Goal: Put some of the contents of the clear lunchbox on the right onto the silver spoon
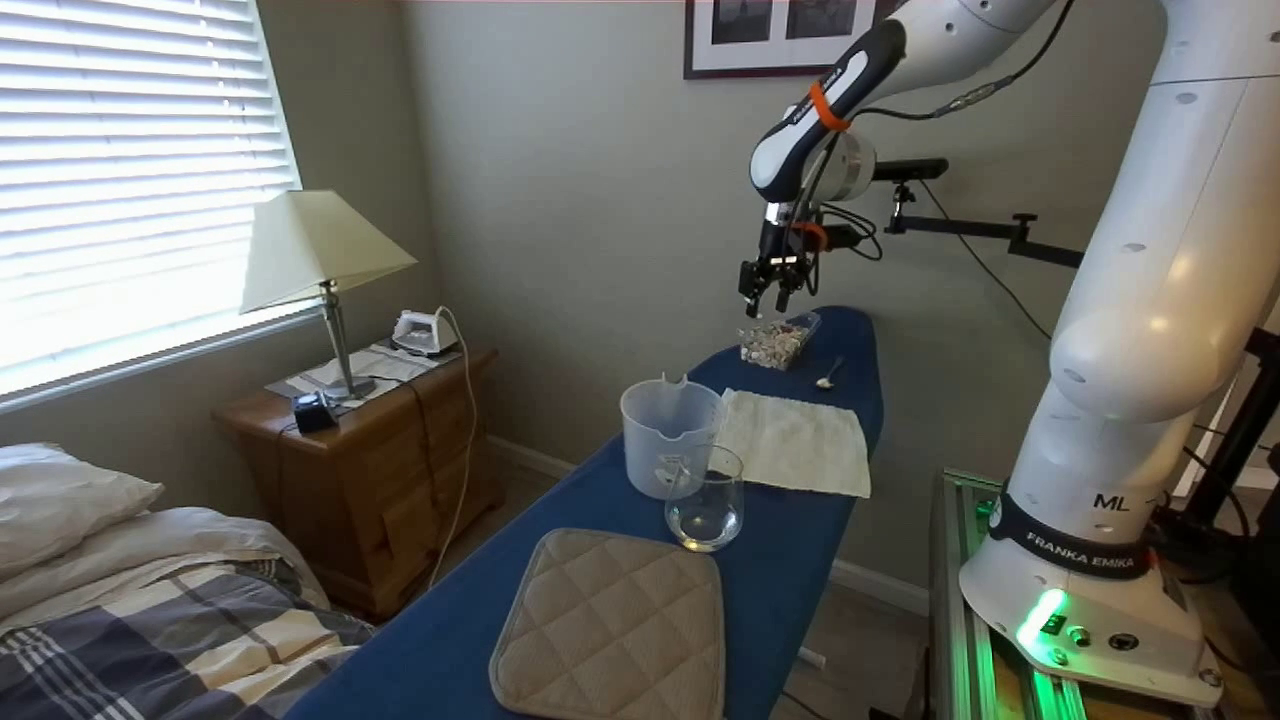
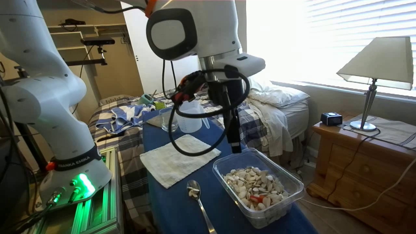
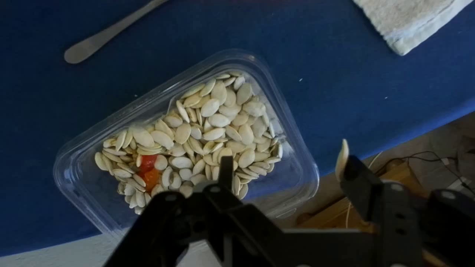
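At the lower right of an exterior view, the clear lunchbox (image 2: 242,159) stands open-topped on the blue ironing board (image 2: 227,217). Pale, flat seeds (image 2: 250,183) are heaped across its middle, with a red piece (image 2: 257,197) among them; the wrist view shows that patch as red and orange, and bare plastic at the lower left and right ends of the box. Just beside it, apart, toward the bottom centre, the silver spoon (image 2: 205,214) lies on the ironing board with a few seeds in its bowl. The hand (image 3: 285,168) hangs above the lunchbox, fingers (image 3: 358,185) spread well apart; a lone seed clings to the tip at the right of the wrist view. Farther back, left of centre, a whitish cloth (image 2: 180,159) lies flat. Beyond it, near the middle, stand a clear glass (image 2: 164,119) and a translucent measuring jug (image 2: 191,125); whether either holds anything, I cannot tell.
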Motion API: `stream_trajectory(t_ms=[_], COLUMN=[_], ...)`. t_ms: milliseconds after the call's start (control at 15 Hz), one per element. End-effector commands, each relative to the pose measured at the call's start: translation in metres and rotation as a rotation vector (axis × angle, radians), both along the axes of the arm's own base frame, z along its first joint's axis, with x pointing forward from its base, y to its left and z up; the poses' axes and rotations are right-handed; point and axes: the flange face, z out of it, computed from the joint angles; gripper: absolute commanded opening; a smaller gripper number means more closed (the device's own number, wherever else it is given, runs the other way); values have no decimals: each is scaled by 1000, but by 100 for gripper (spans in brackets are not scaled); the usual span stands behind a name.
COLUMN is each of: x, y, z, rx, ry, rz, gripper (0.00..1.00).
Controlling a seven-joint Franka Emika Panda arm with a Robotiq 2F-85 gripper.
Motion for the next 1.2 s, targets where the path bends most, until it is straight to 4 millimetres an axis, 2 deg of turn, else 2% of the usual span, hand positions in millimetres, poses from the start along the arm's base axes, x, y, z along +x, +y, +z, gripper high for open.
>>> stream_trajectory(t_ms=[0, 67, 133, 267, 400, 1133], x=[23, 27, 30, 34, 37, 38], y=[-17, -20, -23, -30, -35, -39], z=[-17, -20, -23, -26, -26, -6], rx=[-1, -4, -9, -22, -29, -51], ry=[7, 14, 20, 33, 40, 79], rz=[-30, -33, -35, -43, -50, -22], gripper=[84, 88, 86, 98, 100, 100])
